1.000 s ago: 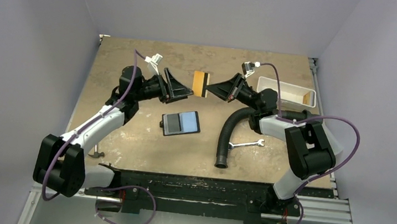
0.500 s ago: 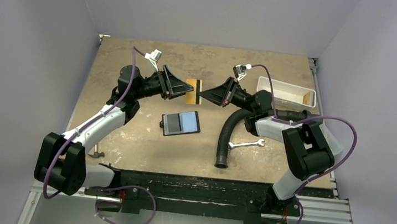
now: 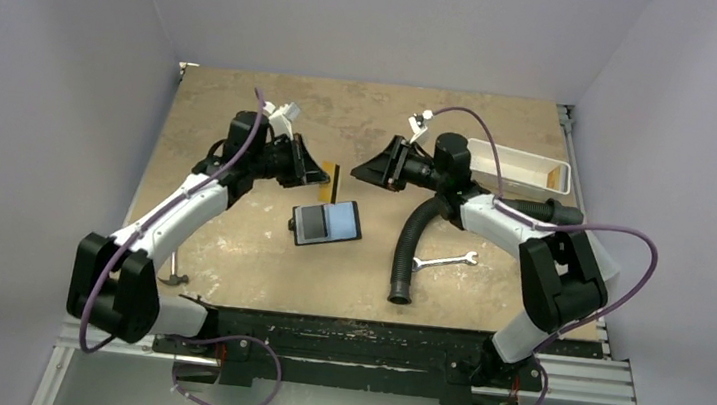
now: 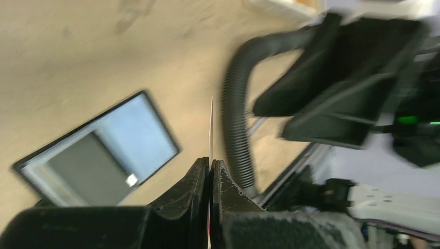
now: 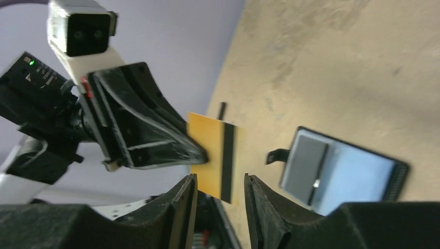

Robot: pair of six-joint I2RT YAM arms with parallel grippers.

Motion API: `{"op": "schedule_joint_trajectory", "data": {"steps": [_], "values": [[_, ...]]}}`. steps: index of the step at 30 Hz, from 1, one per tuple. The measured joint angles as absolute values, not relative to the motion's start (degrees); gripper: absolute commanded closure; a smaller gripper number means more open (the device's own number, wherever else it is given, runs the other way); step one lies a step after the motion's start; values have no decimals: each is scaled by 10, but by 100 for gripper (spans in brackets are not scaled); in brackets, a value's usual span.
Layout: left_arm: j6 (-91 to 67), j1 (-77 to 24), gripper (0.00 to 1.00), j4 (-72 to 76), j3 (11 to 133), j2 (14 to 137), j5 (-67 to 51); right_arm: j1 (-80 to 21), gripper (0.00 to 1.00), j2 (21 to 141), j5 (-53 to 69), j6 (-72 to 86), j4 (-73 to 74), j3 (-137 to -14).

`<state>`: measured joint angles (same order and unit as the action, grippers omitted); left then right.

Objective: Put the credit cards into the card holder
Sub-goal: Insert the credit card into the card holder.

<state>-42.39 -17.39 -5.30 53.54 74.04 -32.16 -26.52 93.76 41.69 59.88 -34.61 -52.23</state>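
Observation:
A yellow credit card (image 5: 210, 155) with a black stripe hangs in the air above the table, pinched at one edge by my left gripper (image 3: 325, 176), which is shut on it. In the left wrist view the card (image 4: 211, 129) shows only as a thin edge rising from the closed jaws. My right gripper (image 5: 220, 179) stands open just right of the card, touching nothing. The black card holder (image 3: 327, 222) lies opened flat on the table below them, one half grey, the other pale blue (image 5: 342, 174).
A white tray (image 3: 517, 165) stands at the back right. A black corrugated hose (image 3: 410, 243) curves down from the right arm, with a silver wrench (image 3: 444, 262) beside it. A small dark tool (image 3: 173, 277) lies near the left front edge.
The card has passed from the right gripper to the left. The left jaws closed on it, the right jaws opened and drew back, and the card now stands edge-on lower over the holder.

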Motion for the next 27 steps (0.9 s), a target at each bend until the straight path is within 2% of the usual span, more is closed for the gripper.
{"op": "schedule_joint_trajectory", "data": {"steps": [2, 3, 5, 6, 10, 12, 27], "values": [[-365, -171, 100, -114, 549, 775, -306, -274, 55, 942, 394, 523, -245, -568], [-344, -169, 100, -135, 549, 796, -303, -279, 59, 946, 386, 497, -216, -583], [-317, -162, 100, -165, 543, 832, -307, -290, 76, 962, 381, 453, -168, -609], [-306, -156, 100, -173, 534, 846, -313, -298, 82, 975, 380, 431, -144, -622], [-298, -132, 100, -185, 504, 870, -335, -328, 96, 1042, 369, 373, -79, -649], [-299, -130, 100, -179, 498, 880, -345, -336, 100, 1068, 367, 358, -55, -648], [-323, -128, 100, -139, 487, 970, -391, -337, 100, 1124, 323, 305, -13, -648]]}}
